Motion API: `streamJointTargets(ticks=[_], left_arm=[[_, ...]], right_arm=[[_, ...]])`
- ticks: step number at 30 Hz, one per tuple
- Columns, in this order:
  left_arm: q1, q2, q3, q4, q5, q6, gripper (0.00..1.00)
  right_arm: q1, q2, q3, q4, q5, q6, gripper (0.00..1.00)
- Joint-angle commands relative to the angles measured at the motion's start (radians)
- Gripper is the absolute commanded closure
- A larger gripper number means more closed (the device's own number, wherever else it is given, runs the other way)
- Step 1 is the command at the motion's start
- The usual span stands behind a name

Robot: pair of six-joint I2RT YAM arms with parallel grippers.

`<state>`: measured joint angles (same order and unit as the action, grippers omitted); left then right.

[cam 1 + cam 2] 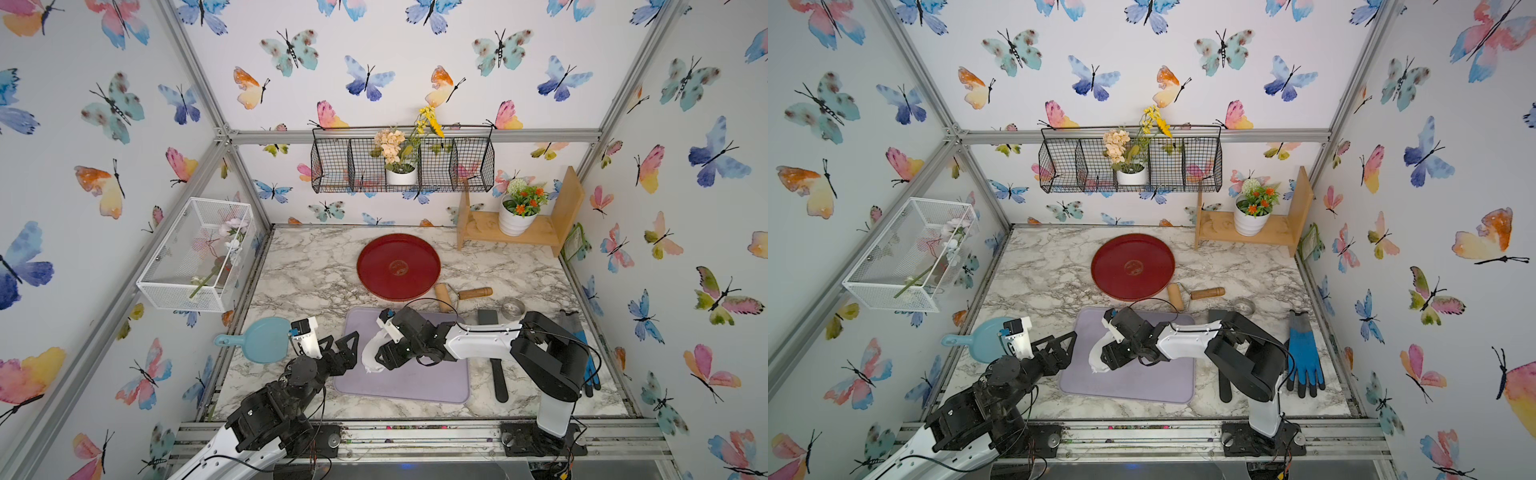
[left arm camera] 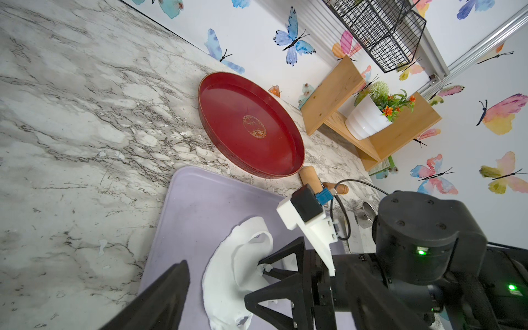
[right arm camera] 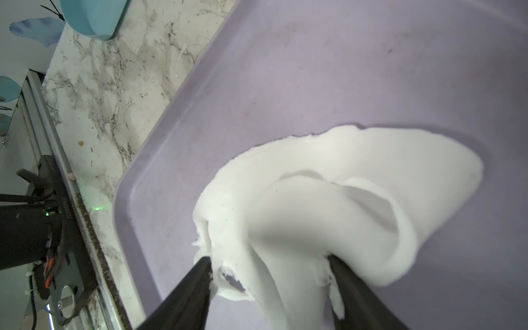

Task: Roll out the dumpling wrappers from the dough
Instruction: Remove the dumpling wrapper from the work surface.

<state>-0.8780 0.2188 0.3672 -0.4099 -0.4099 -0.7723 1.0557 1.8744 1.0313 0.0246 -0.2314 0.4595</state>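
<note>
The dough (image 1: 370, 353) (image 1: 1095, 358) is a soft white sheet, folded and partly lifted off the purple mat (image 1: 415, 382) (image 3: 314, 71). My right gripper (image 1: 380, 358) (image 3: 268, 260) is part open around the dough's near edge, one black finger at each side. A small tear shows in the dough (image 3: 343, 171) by one finger. My left gripper (image 1: 343, 347) (image 1: 1065, 345) stands open at the mat's left edge, a little short of the dough (image 2: 225, 274) and holding nothing. The wooden roller (image 1: 461, 295) lies beyond the mat. The dumpling wrappers are out of view.
A red tray (image 1: 399, 243) sits behind the mat. A metal ring (image 1: 512, 308), a dark block (image 1: 487, 318) and a black-handled tool (image 1: 498, 374) lie right of the mat. Blue gloves (image 1: 1304, 357) lie at the right. A blue pan (image 1: 262, 338) is at the left edge, a wooden shelf (image 1: 519, 232) at the back right.
</note>
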Motion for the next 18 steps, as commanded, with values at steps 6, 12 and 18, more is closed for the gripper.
streamJointTargets(ticks=[6,12,18], left_arm=[[0.005,-0.001,-0.01,-0.006,-0.032,-0.009,0.09],[0.005,-0.002,-0.017,-0.003,-0.03,-0.013,0.09],[0.005,-0.005,-0.026,-0.002,-0.027,-0.022,0.09]], right_arm=[[0.008,-0.078,0.032,-0.108,0.052,0.004,0.33],[0.008,-0.152,0.082,-0.145,0.092,-0.03,0.33],[0.008,-0.163,0.124,-0.221,0.14,-0.073,0.31]])
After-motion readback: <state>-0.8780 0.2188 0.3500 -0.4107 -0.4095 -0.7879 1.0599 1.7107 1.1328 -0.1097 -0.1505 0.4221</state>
